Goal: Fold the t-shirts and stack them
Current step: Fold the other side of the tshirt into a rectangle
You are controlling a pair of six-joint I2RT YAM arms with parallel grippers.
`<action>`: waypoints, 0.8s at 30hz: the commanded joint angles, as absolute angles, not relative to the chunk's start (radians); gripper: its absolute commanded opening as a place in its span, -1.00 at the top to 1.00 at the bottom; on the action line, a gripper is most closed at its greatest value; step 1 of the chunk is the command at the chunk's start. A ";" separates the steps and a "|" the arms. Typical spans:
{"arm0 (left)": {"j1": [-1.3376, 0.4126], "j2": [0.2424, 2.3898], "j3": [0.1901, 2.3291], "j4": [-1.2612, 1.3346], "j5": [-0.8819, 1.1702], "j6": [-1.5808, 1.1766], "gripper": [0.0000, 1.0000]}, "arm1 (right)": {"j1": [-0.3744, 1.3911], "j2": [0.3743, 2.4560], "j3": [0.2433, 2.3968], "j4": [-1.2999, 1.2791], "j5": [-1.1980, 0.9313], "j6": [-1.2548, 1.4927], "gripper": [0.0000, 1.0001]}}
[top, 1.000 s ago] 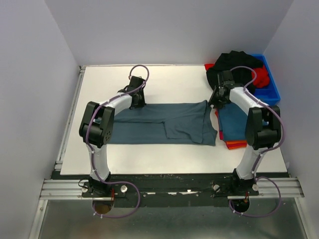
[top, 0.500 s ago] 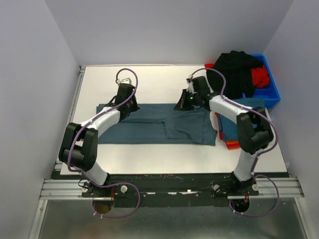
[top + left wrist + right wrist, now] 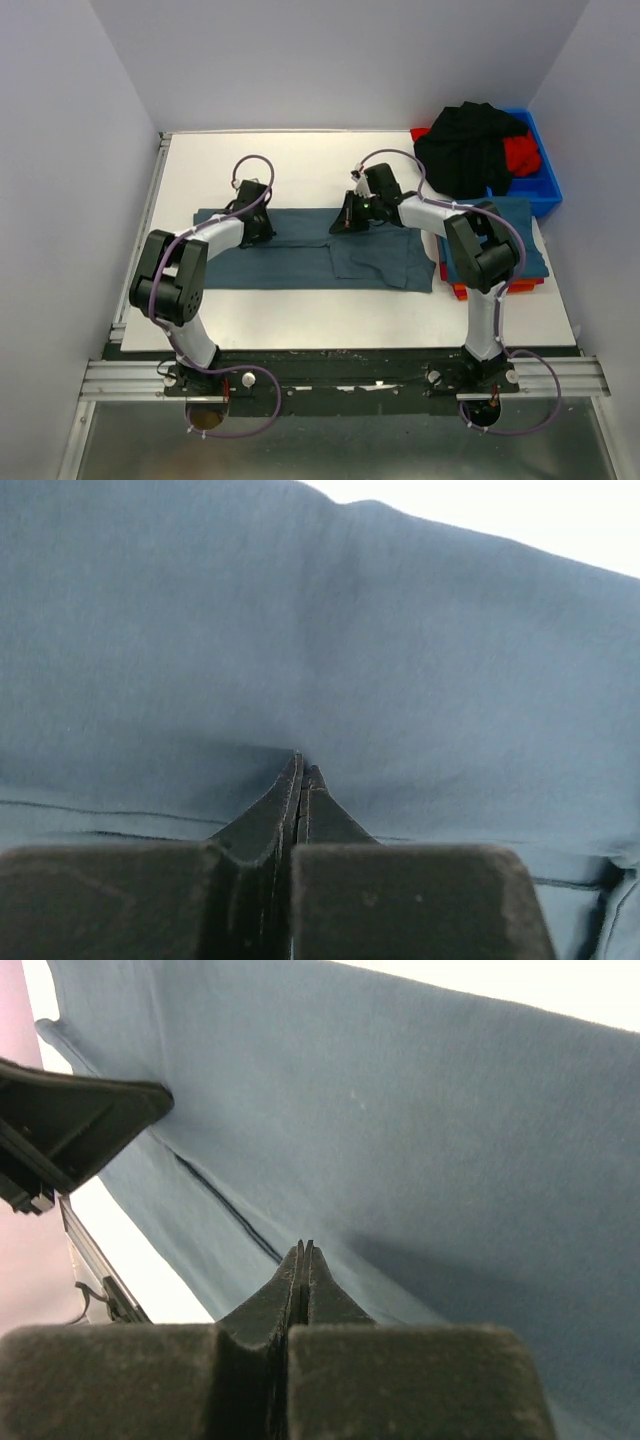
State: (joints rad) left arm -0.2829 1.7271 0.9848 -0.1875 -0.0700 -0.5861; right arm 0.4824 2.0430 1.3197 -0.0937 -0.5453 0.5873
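Left pincer is pressed together on the teal-blue t-shirt; its wrist view shows cloth lying flat under the fingertips. Right pincer is likewise pressed together, tips on the same cloth beside a dark seam. It appears to nip no fabric. The shirt lies flat across the middle of the surface, long axis left to right, with both pincers near the middle of its depth. Folded shirts are stacked at its right end. A black shirt and a red shirt are heaped in the blue bin.

Recommended procedure for the fold:
1. Pinch the far edge with both pincers and raise them together, only enough to free it.
2. Carry that edge toward the near edge at equal pace, keeping the span between the pincers taut.
3. Lay edge on edge before releasing.

Caution: a shallow pinch may slip, and a one-sided slip would skew the fold.
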 commanded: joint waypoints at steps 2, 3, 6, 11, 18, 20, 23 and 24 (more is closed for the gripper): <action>-0.278 1.617 0.913 -0.285 -0.109 -0.592 1.00 | 0.479 2.091 1.361 -0.104 -0.535 0.601 0.99; -0.276 1.603 0.898 -0.296 -0.127 -0.589 1.00 | 0.479 2.095 1.365 -0.119 -0.523 0.600 0.99; -0.255 1.574 0.826 -0.278 -0.138 -0.598 1.00 | 0.479 2.102 1.373 -0.138 -0.512 0.603 0.99; -0.232 1.500 0.713 -0.193 -0.123 -0.643 1.00 | 0.479 2.094 1.365 -0.137 -0.506 0.604 0.99; -0.065 1.358 0.661 -0.043 -0.077 -0.664 0.99 | 0.477 2.051 1.329 -0.077 -0.549 0.609 0.99; -0.046 1.319 0.670 -0.034 -0.068 -0.661 0.99 | 0.482 2.026 1.296 -0.022 -0.564 0.620 0.99; -0.029 1.293 0.709 -0.054 -0.069 -0.657 1.00 | 0.489 2.042 1.305 0.044 -0.609 0.634 0.99; -0.025 1.293 0.718 -0.064 -0.075 -0.655 0.99 | 0.494 2.055 1.324 0.052 -0.630 0.647 0.99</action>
